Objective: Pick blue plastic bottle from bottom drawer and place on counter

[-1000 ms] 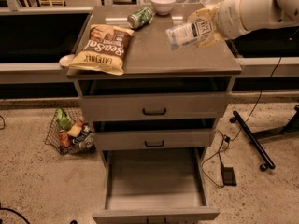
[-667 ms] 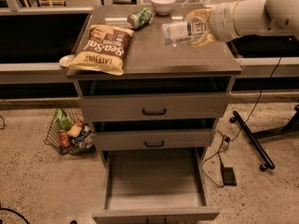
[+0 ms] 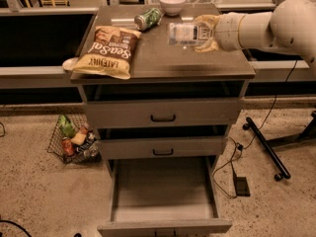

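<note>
The blue plastic bottle [image 3: 186,34] lies sideways in my gripper [image 3: 203,32], base pointing left, over the right half of the counter [image 3: 163,58]. My gripper is shut on the bottle, its yellowish fingers [image 3: 206,19] above and below the labelled body. My white arm reaches in from the upper right. Whether the bottle touches the counter I cannot tell. The bottom drawer [image 3: 163,194] stands pulled out, and its flat grey inside holds nothing.
A chip bag [image 3: 108,51] lies on the counter's left side. A green can [image 3: 148,19] on its side and a white bowl [image 3: 172,3] sit at the back. A wire basket [image 3: 74,138] of items is on the floor left; cables and a black stand on the right.
My arm has carried the bottle leftward and a little farther back over the counter, and the bottle now lies more level.
</note>
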`<state>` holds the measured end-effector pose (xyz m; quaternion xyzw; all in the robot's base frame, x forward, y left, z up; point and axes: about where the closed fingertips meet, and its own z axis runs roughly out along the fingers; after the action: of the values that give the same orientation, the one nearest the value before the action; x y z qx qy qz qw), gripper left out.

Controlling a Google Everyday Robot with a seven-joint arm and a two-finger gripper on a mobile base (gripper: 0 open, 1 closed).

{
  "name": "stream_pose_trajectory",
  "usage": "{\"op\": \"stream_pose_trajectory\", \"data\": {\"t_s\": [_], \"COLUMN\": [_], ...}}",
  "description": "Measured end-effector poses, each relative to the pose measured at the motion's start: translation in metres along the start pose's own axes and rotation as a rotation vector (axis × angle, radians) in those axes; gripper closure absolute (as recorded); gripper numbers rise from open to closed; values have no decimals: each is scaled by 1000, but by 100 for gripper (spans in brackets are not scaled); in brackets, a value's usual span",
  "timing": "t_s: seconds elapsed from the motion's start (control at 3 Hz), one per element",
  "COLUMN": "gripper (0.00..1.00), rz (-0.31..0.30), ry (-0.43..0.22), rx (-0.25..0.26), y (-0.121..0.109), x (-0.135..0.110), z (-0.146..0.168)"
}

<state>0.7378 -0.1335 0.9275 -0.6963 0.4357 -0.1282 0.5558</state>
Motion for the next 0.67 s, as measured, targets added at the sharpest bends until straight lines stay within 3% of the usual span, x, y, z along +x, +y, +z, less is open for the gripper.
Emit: {"op": "stream_pose_trajectory", "data": {"t_s": [0.67], "gripper": [100], "rz": [209], "ry": [57], "rx": [9], "y": [-1], "x": [9], "z": [5]}}
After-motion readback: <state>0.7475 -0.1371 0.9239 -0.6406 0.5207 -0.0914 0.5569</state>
